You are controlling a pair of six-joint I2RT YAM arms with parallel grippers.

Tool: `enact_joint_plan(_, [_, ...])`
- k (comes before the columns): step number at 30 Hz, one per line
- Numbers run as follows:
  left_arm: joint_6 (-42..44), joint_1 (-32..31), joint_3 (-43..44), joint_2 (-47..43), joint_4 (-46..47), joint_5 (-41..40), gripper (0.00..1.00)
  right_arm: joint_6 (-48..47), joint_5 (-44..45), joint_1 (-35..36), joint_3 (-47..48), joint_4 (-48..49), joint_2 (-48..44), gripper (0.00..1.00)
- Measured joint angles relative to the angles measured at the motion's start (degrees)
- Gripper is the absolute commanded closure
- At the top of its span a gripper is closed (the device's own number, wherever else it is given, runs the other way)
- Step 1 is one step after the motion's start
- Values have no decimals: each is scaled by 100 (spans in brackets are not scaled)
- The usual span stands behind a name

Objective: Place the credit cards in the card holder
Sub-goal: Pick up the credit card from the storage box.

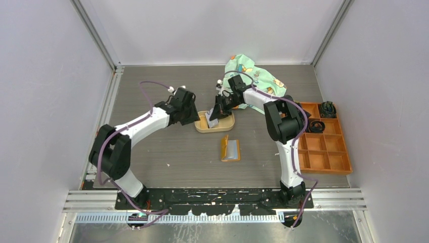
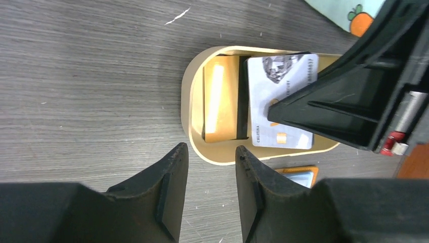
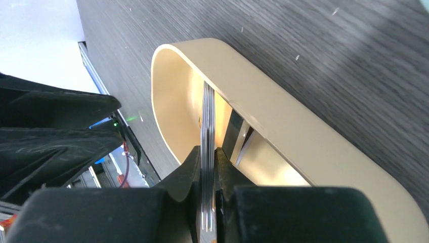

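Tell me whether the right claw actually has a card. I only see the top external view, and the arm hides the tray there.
Observer: Yes. In the right wrist view the right claw is shut on the credit cards, seen edge-on. It looks like a thin stack, not a single card.
Operator: And the left claw?
Observer: In its own wrist view the left claw is open and holds nothing. It sits above the left end of the tray.
Operator: Anything else in the tray?
Observer: An orange flat item lies on the tray floor with a dark strip beside it. The held cards partly cover the strip.
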Motion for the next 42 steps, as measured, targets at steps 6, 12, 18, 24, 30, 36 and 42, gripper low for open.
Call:
enact_joint_plan(6, [199,83,-372,-616,243,-50,59,-35,-44,39,11,-85,17,76])
enact_joint_plan(12, [267,164,-605,-866,385,-81,59,0,-90,52,28,-90,98,71])
enact_joint_plan(18, [310,195,-680,-879,415,-79,59,81,-133,48,28,-76,98,71])
enact_joint_plan(24, [330,214,-706,-938,455,-70,60,188,-173,-15,28,7,96,78])
enact_joint_plan(30, [350,275,-793,-1174,551,-63,60,225,-94,-66,-7,0,96,94])
enact_joint_plan(36, [372,326,-953,-1394,732,-17,61,-22,190,-129,-35,-175,76,99])
enact_joint_plan(42, [380,476,-1567,-1996,1425,195,31,-251,267,-278,-131,-334,-219,99])
